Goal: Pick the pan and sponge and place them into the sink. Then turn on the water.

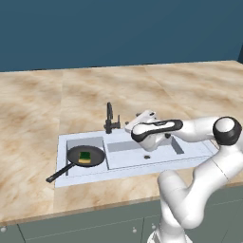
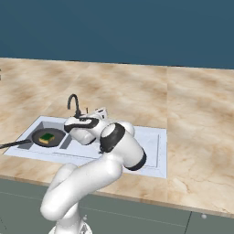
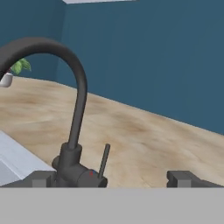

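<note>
The black pan (image 1: 86,155) lies in the small left basin of the sink (image 1: 190,156), its long handle sticking out over the front-left rim. The green and yellow sponge (image 1: 85,157) rests inside the pan (image 2: 48,137). No water runs from the black faucet (image 1: 110,118). My gripper (image 1: 128,126) hovers over the long basin just right of the faucet, pointing at it. In the hand view my gripper (image 3: 113,179) is open, and the faucet base (image 3: 76,173) with its thin lever (image 3: 104,159) stands between the fingertips, nearer the left one (image 3: 41,178).
Marble counter (image 1: 47,104) surrounds the sink (image 2: 153,157), with a dark blue wall behind. A small potted plant (image 3: 15,70) stands far off on the counter. My own white arm (image 2: 119,146) arches over the long basin.
</note>
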### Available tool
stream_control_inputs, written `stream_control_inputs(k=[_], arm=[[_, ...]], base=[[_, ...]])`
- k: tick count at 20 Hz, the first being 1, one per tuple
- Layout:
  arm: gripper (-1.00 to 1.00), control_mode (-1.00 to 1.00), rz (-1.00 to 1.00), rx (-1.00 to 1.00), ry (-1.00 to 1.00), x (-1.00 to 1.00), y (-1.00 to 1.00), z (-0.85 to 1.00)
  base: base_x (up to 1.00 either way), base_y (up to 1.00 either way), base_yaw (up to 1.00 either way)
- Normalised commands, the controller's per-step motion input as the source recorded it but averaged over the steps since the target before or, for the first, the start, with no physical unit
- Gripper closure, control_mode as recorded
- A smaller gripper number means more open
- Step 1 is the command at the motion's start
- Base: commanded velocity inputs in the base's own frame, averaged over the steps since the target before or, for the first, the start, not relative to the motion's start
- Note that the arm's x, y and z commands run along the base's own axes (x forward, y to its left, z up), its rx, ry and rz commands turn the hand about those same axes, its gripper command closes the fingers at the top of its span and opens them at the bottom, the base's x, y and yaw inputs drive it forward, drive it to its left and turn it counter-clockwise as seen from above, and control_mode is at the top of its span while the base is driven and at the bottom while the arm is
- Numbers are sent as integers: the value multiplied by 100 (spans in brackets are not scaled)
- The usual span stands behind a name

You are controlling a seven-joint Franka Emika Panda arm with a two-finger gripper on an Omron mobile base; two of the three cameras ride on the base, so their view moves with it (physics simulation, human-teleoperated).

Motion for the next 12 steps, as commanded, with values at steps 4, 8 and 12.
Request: stream_control_inputs(k=[4,8,12], arm=[[-100,-100,0,0,-1,11,3,-22],[-100,-100,0,0,-4,33,0,-38],[-100,-100,0,0,-2,36,0,-39]], base=[[0,0,0],[0,0,0],[0,0,0]])
